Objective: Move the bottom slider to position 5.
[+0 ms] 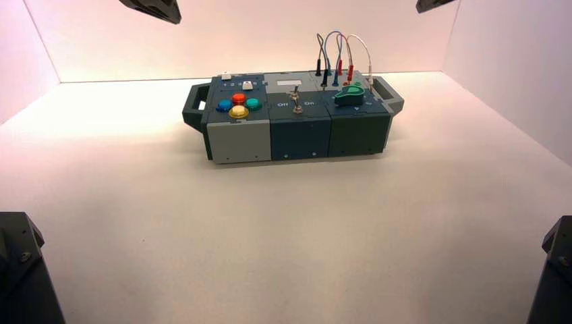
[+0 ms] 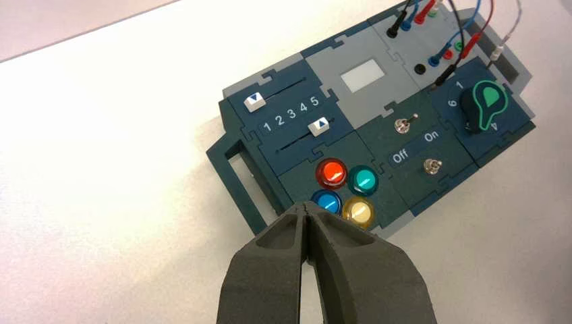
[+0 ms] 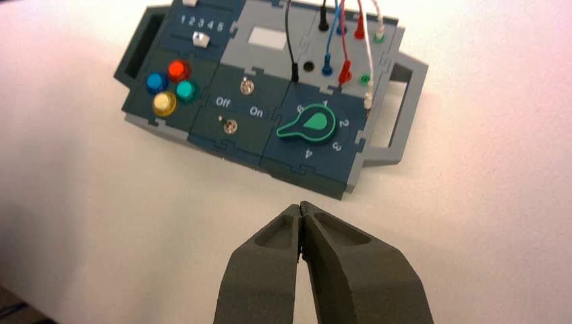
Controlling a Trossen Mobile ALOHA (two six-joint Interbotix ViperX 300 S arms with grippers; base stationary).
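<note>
The box [image 1: 297, 131] stands at the back middle of the white table. Its bottom slider [image 2: 318, 126] is a small whitish square knob below the printed 1-to-5 scale, roughly level with the 4. It also shows as a pale knob [image 3: 199, 38] in the right wrist view and on the box's left section [image 1: 247, 85] in the high view. My left gripper [image 2: 307, 209] is shut on nothing and held back from the box's left front. My right gripper [image 3: 300, 206] is shut and empty, over bare table short of the box's right front.
The other slider knob [image 2: 254, 101] sits above the scale near the 1. Red, teal, blue and yellow dome buttons [image 2: 344, 185], two metal toggles [image 2: 403, 124], a green knob [image 3: 310, 125] and plugged wires [image 1: 337, 50] fill the box top. White walls enclose the table.
</note>
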